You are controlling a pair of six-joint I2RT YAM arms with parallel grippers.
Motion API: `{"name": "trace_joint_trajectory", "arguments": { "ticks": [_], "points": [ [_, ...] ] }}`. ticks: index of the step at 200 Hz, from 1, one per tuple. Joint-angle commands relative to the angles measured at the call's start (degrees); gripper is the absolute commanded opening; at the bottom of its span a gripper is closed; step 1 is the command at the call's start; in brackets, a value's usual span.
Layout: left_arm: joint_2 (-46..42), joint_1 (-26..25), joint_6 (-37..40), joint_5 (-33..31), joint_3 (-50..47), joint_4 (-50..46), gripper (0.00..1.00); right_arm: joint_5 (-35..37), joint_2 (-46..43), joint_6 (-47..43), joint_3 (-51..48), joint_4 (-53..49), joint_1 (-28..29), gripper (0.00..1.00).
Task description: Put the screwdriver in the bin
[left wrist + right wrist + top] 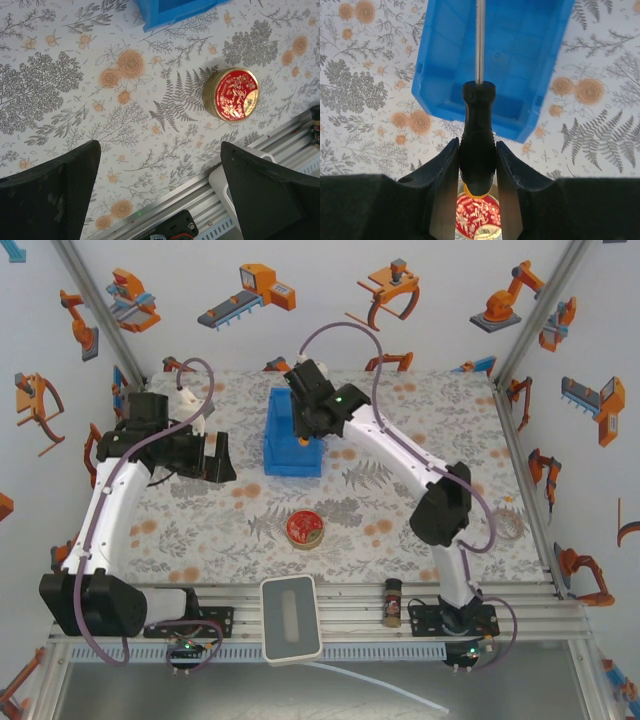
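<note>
At the right wrist, right gripper clamps screwdriver over bin.

- The bin sat at the back middle of the table.
- The screwdriver hung over the bin, pinched in the right gripper.
- The round tin sat in front of the bin, well apart.
- The small bottle sat on the near rail, right of the tin.
- The left gripper hovered just left of the bin.
</note>
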Motion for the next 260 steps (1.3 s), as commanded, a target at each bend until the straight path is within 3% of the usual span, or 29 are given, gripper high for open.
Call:
{"name": "trace_joint_trajectory", "arguments": {
  "ticks": [1,111,260],
  "points": [
    [-1.5,-0.3,0.3,-0.2,-0.3,-0.1,0.97,-1.0,3.8,-2.2,5.8,-3.1,0.4,0.21],
    [-1.9,-0.8,-1.3,0.6,-0.3,0.2,0.97,-1.0,15.8,-3.2,14.4,-2.3,0.4,0.21],
    [-2.8,-1.2,-1.6,0.0,-1.0,0.1,0.97,-1.2,23.5,-1.7,16.1,-1.3,-0.7,0.23]
  ]
}}
